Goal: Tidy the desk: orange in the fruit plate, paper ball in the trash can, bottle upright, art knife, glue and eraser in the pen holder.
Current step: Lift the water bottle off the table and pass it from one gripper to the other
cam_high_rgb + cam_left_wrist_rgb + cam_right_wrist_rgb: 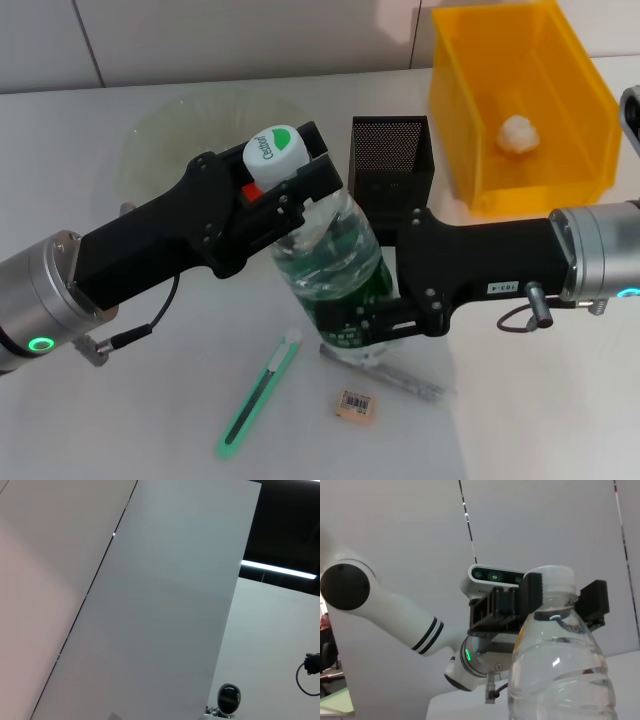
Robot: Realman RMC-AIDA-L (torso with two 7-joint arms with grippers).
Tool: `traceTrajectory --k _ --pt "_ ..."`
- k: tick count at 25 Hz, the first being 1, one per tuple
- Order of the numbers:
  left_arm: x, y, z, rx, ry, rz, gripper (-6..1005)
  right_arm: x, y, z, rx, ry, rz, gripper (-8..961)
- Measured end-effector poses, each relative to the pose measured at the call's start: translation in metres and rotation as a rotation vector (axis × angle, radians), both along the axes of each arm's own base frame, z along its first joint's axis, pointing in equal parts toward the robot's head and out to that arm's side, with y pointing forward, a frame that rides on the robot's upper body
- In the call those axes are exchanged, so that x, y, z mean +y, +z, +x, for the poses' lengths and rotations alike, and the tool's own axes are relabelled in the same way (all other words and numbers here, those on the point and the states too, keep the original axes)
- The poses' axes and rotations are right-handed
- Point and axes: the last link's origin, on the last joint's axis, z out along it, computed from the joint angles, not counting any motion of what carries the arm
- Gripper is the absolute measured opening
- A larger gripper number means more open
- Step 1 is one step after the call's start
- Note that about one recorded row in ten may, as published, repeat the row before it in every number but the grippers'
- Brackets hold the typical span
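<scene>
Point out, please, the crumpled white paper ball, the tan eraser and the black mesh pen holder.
Crumpled white paper ball (517,132): head view, its middle, inside the yellow bin.
Tan eraser (356,404): head view, barcode sticker.
Black mesh pen holder (391,150): head view, front wall.

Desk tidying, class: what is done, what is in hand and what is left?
Done: the paper ball lies in the trash can. In hand: the bottle stands upright, left pincer at its neck, right pincer at its base. Left: the art knife and eraser lie outside the pen holder.
</scene>
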Motion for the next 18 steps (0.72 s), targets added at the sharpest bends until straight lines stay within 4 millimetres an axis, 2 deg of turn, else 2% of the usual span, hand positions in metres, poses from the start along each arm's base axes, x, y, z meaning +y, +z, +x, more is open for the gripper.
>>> traceTrajectory --k 18 --pt "-0.0012 0.0012 -0.0012 0.023 -0.024 -0.001 429 -0.0023 0.0056 0.0026 -0.007 -0.011 0.001 798"
